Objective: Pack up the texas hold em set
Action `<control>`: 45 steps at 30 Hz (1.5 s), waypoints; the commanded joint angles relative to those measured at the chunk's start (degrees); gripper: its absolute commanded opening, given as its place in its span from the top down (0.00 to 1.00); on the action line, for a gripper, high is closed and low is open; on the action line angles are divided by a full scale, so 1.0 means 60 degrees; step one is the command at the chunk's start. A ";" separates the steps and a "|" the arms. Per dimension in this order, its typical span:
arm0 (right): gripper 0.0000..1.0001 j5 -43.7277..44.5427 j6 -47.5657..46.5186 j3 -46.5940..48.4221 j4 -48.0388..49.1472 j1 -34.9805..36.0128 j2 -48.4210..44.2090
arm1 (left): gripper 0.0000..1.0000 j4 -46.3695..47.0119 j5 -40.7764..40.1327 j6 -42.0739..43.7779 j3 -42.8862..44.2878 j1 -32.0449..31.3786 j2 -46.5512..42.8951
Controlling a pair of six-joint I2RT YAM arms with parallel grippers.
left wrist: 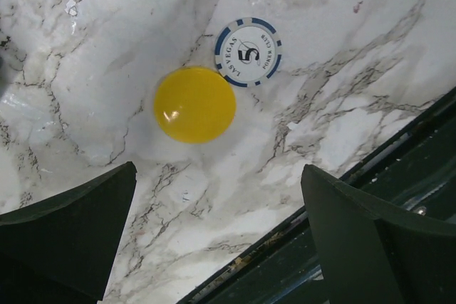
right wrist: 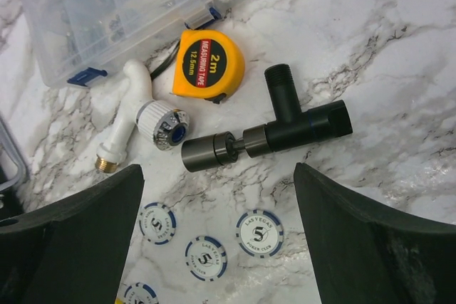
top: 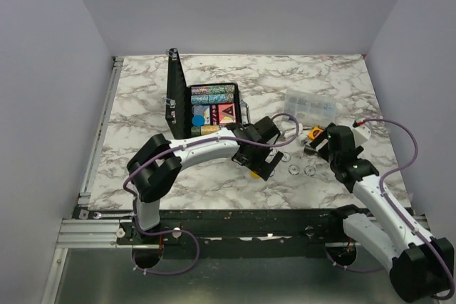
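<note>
Marble tabletop [top: 142, 90] carries everything

Black case [top: 242, 108] sits centre-left, open, with its lid [top: 174, 90] standing upright on the left so the tray is reachable from above. Chip rows [top: 211, 93] run along the far side, and the blue disc [top: 198, 120] and red triangle [top: 226, 113] are already in the tray. Looks partly packed, with loose pieces left outside

Left arm [top: 206, 149] reaches right across the tabletop just in front of the case, wrist pitched down. Left jaws are spread wide with nothing between them, hanging above the tabletop near its front edge. The yellow disc [left wrist: 194, 105] lies ahead of the gap, not inside it, so this is probably a line-up for a pick. The disc is flat with a thin edge, so it'll want a low, square approach or it may skate

Right arm [top: 370, 190] angles in from the near right corner, wrist looking down. Right jaws are also spread and empty, over clutter that isn't part of the set: clear box [right wrist: 107, 12], black pipe fitting [right wrist: 271, 129], white tap [right wrist: 142, 115] and tape measure [right wrist: 208, 63] just beside the box. All of it is right of the case and likely stays put

Smallest are the loose "5" chips. One chip [left wrist: 249, 52] lies right beside the yellow disc; can't tell if they touch. More chips [right wrist: 259, 233] lie on the near side of the fitting, in front of the right jaws; all belong in the case
</note>
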 commanded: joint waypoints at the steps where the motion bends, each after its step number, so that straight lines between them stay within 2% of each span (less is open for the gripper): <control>1: 0.12 0.0430 -0.0184 -0.0320 0.0528 -0.0041 -0.0934 | 0.03 0.0256 -0.0479 0.0351 0.0082 -0.0080 0.0483; 5: 0.12 0.0201 -0.0321 -0.0464 0.0674 -0.0041 -0.1278 | 0.05 0.0109 -0.0672 0.0527 0.0367 -0.0096 0.0903; 17: 0.12 -0.0165 -0.0502 -0.0394 0.0768 -0.0041 -0.0985 | 0.09 -0.0317 -0.1014 0.0854 0.1353 -0.0097 0.1910; 24: 0.12 -0.0281 -0.0564 -0.0434 0.0835 -0.0048 -0.1059 | 0.14 -0.0306 -0.1074 0.0898 0.1183 -0.0190 0.1980; 37: 0.12 -0.0389 -0.0612 -0.0435 0.0894 -0.0041 -0.0980 | 0.21 -0.0600 -0.2056 0.0940 0.1341 -0.0565 0.2404; 45: 0.12 -0.0471 -0.0641 -0.0443 0.0923 -0.0041 -0.0958 | 0.33 -0.0597 -0.1954 0.0986 0.1522 -0.0567 0.2521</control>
